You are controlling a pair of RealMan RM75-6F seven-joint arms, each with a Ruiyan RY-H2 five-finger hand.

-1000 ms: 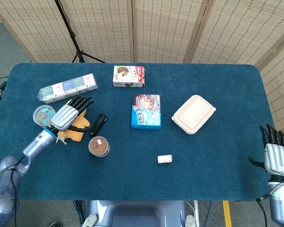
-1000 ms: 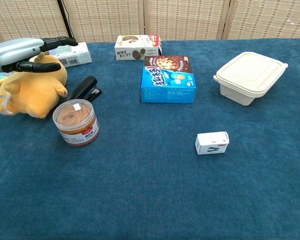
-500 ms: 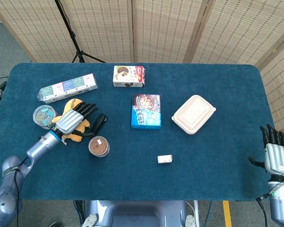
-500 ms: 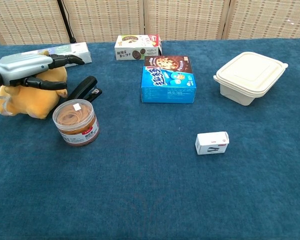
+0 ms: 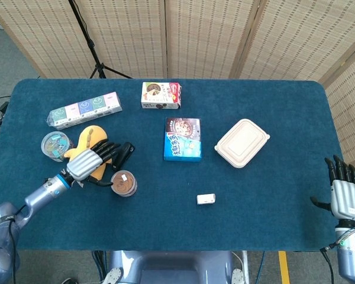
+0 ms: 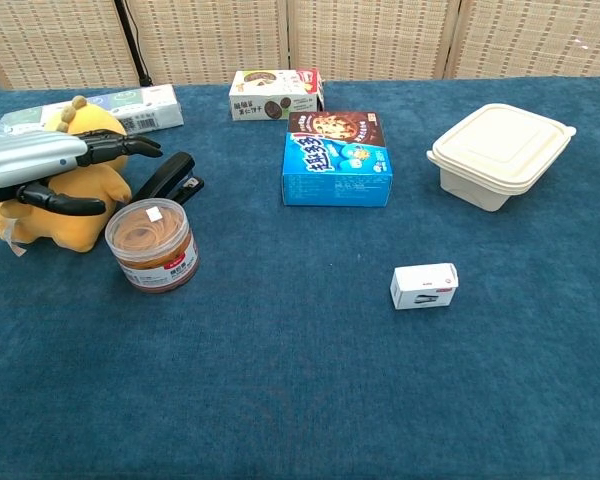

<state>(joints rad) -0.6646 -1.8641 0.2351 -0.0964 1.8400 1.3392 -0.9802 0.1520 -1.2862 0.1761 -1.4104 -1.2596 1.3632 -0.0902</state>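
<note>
Left hand (image 5: 89, 161) drew back | over plush toy (image 6: 65, 195), fingers spread

The head camera is looking steeply down from above the near edge of the blue table (image 5: 165, 236), taking in its whole top, the woven screens behind, and both hands: the left hand (image 5: 90, 161) at the left and the right hand (image 5: 344, 192) at the lower right corner. The chest camera is sitting low and closer in, facing down at a slant across the cloth toward the screens, catching only the left hand (image 6: 35, 170) at its left edge. Both views are sharing the yellow plush toy (image 5: 89, 136) under that hand and the jar (image 6: 151, 245) just right of it.
</note>
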